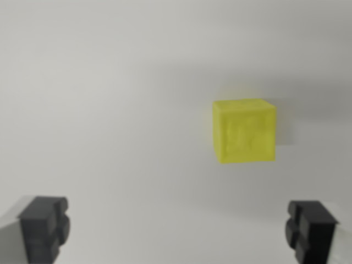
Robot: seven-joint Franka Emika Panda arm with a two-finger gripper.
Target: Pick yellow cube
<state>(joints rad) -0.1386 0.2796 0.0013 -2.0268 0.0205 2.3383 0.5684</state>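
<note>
Above the wide-spread, frame-cropped hand (177, 231), a blurred yellow cube (245, 131), ungrasped.

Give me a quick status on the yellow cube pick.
Tool open, empty. Yellow cube on white surface, ahead, toward wrist view's right, untouched. Nothing in the way.

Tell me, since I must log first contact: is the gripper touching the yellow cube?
Apart. The wrist view shows the gripper open, both fingertips low in the frame, with bare surface between them and the yellow cube.
</note>
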